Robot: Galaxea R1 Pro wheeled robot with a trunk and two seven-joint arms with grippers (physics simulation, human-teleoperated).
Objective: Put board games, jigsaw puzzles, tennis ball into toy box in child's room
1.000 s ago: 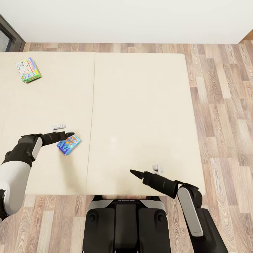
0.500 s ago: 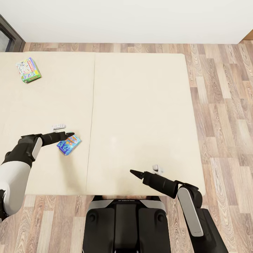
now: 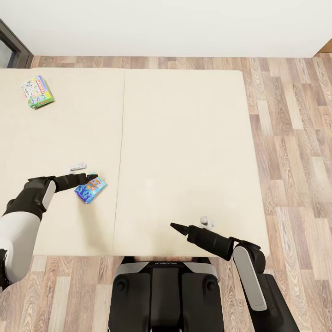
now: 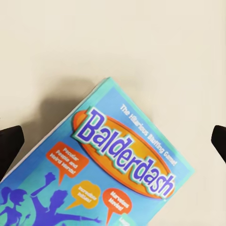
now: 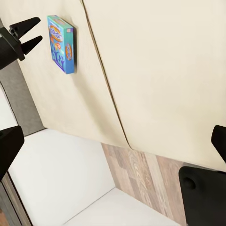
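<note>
Nothing has moved in the last second. The left end effector (image 3: 93, 176), spread open, hovers just above the blue board game (image 3: 90, 189) on the bed (image 3: 184, 138); grasp not yet made.

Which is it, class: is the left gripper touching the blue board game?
Apart. The left wrist view shows bare bed between each fingertip and the blue board game.

Lighting bright, even and diffuse; renders sharp. Soft shadow beside the blue game box (image 4: 101, 165) on the bed (image 3: 184, 138); no glare.
</note>
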